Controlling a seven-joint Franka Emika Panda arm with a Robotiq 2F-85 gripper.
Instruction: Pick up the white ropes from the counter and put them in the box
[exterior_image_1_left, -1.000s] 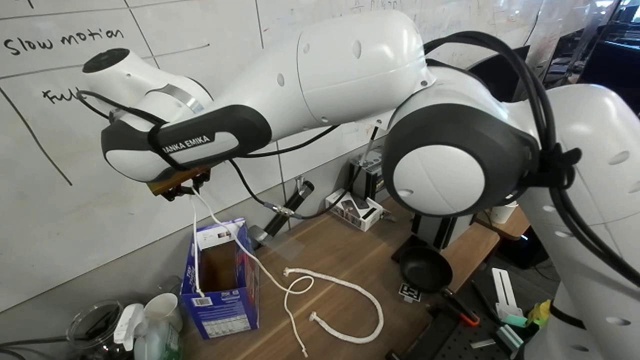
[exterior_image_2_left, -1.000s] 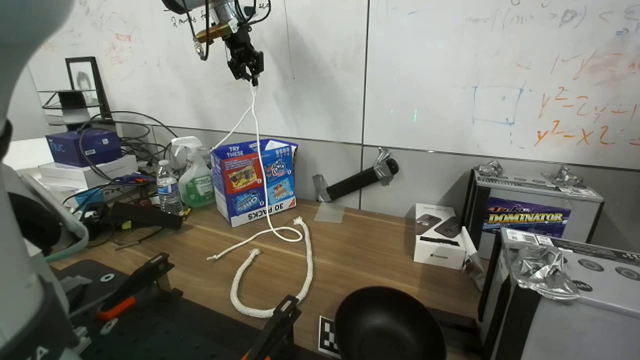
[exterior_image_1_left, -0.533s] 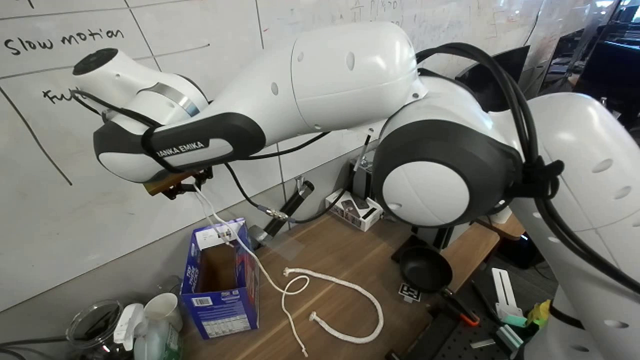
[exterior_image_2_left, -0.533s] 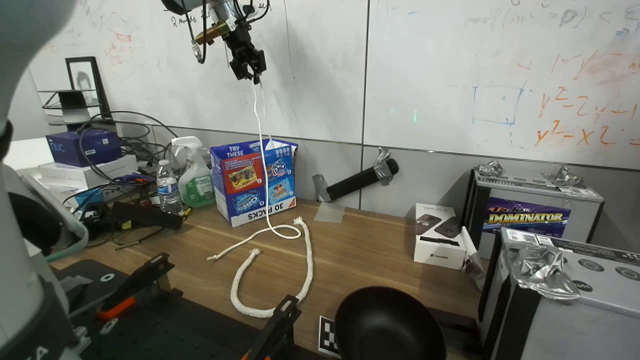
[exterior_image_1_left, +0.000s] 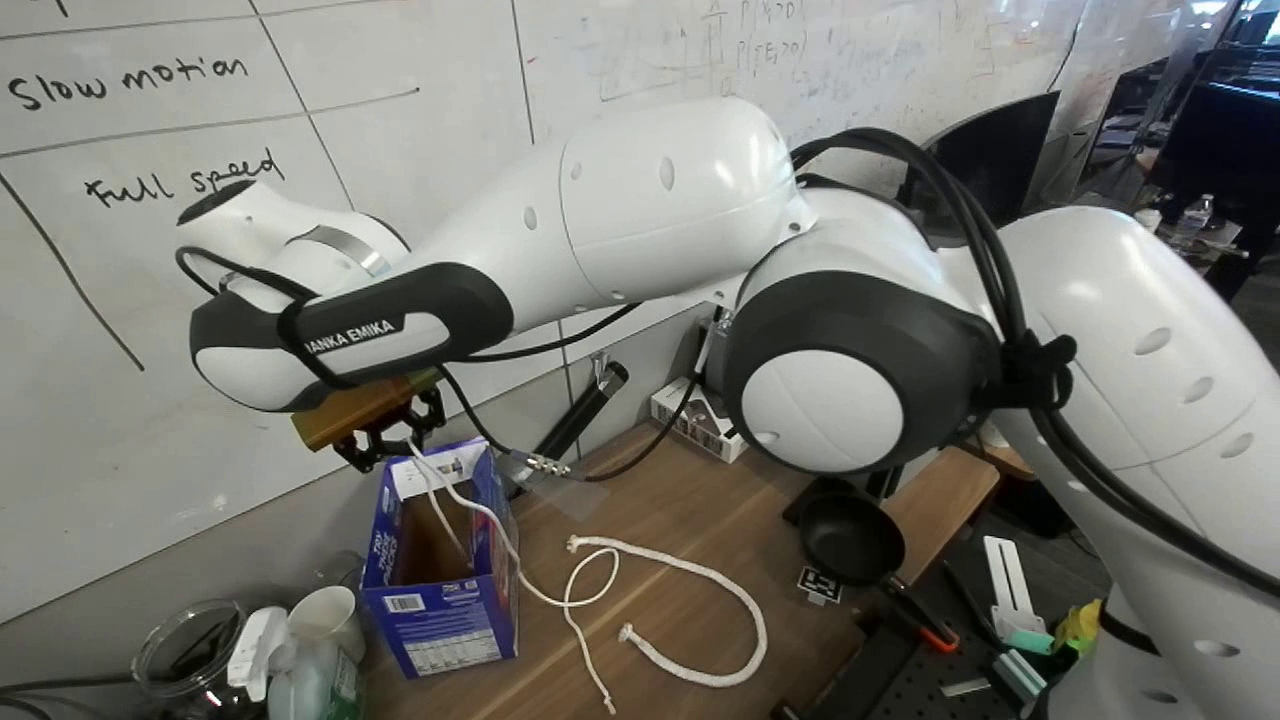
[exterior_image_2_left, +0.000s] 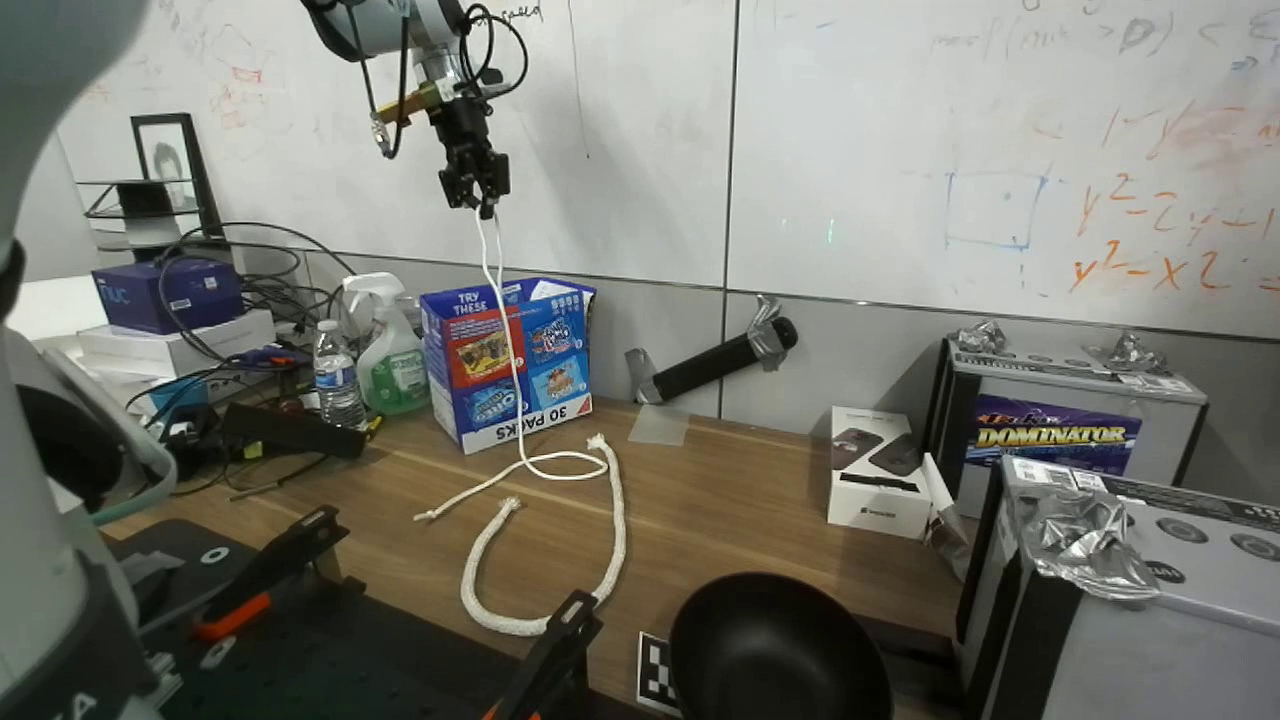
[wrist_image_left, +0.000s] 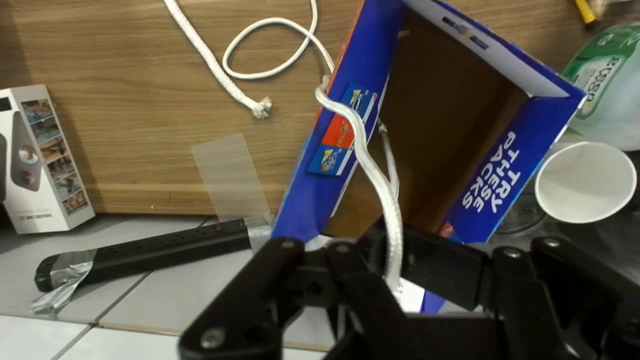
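White thin cord (wrist_image_left: 382, 185) is pinched in my closed jaws above blue cardboard box (exterior_image_1_left: 440, 630), one end dangling inside, other on brown wooden tabletop (exterior_image_2_left: 740, 500) near thicker white braided rope (exterior_image_2_left: 619, 530).

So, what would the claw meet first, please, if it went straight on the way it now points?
Besides the white rope in the claw, probably the blue box, rim or inside; depth is unclear.
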